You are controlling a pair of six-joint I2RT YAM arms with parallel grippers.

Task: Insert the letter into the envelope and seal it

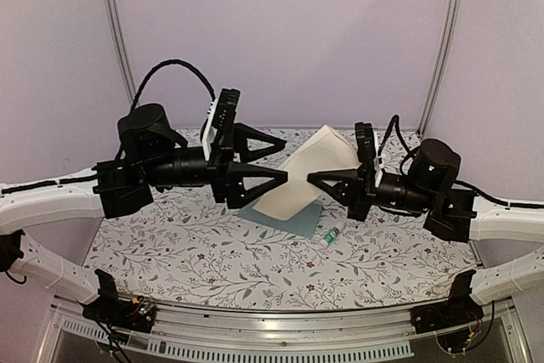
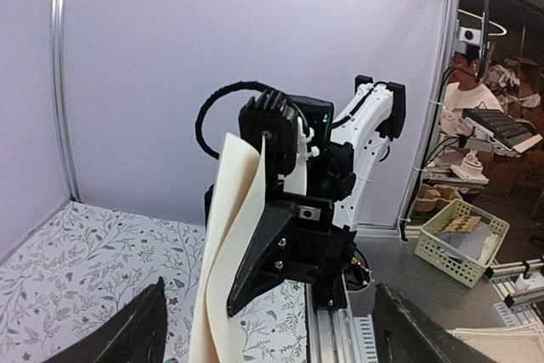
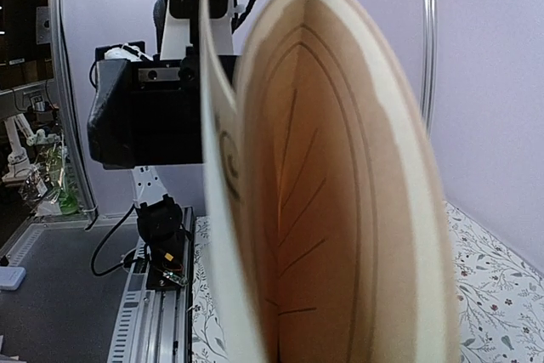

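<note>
The letter [image 1: 314, 167] hangs curled in the air over the middle of the table, its whitish back outward. My right gripper [image 1: 311, 178] is shut on its lower right edge. In the right wrist view the letter [image 3: 340, 210] fills the frame, showing its tan ruled inside, and hides my own fingers. My left gripper [image 1: 286, 157] stands open facing the right one, with the letter [image 2: 223, 244] between its spread fingers [image 2: 127, 329] and touching neither. The pale teal envelope [image 1: 293, 220] lies flat on the table below the letter, partly hidden by it.
A small white-and-green glue stick [image 1: 333, 233] lies right of the envelope. The floral-patterned table [image 1: 187, 252] is ringed by lilac walls with metal posts [image 1: 115, 31]. A pale basket [image 2: 459, 240] sits off the table beyond the right arm's base.
</note>
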